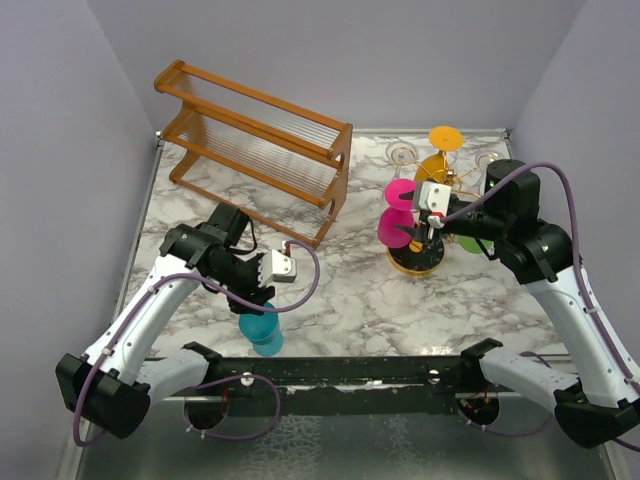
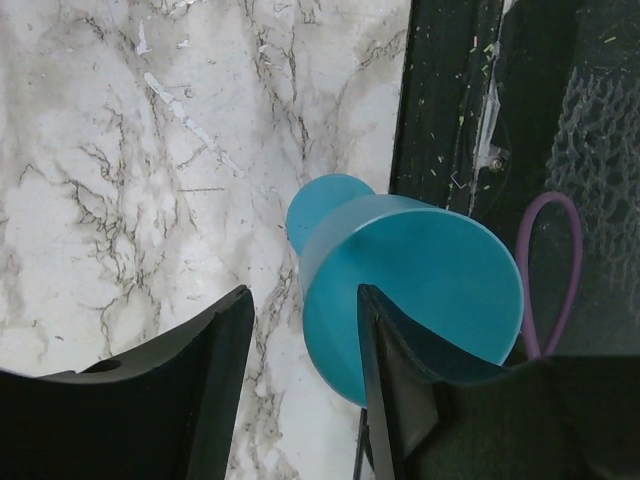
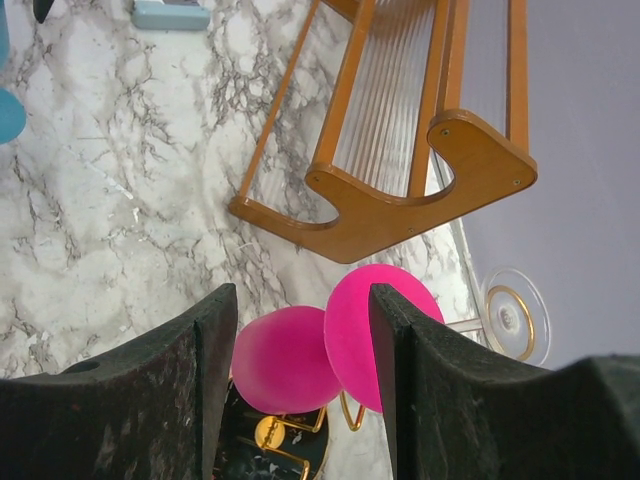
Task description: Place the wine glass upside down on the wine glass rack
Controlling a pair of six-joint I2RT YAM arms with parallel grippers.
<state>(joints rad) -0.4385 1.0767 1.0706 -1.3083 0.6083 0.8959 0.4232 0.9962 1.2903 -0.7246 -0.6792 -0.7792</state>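
Well to the left of the wine glass rack (image 1: 416,262), the teal wine glass (image 2: 410,290) sits on the marble table (image 2: 120,150), apparently the one still to be hung. The left gripper (image 2: 302,300) hovers over it with jaws spread. One finger overlaps the bowl without clamping it, probably to line up a grasp. At the rack, the right gripper (image 3: 302,300) is also spread wide and holds nothing. It is just beside the pink glass (image 3: 288,360), which hangs foot-up on a gold arm. A yellow-orange glass (image 1: 445,136) and a green glass (image 1: 470,243) occupy other arms, so the teal one will likely need a free loop.
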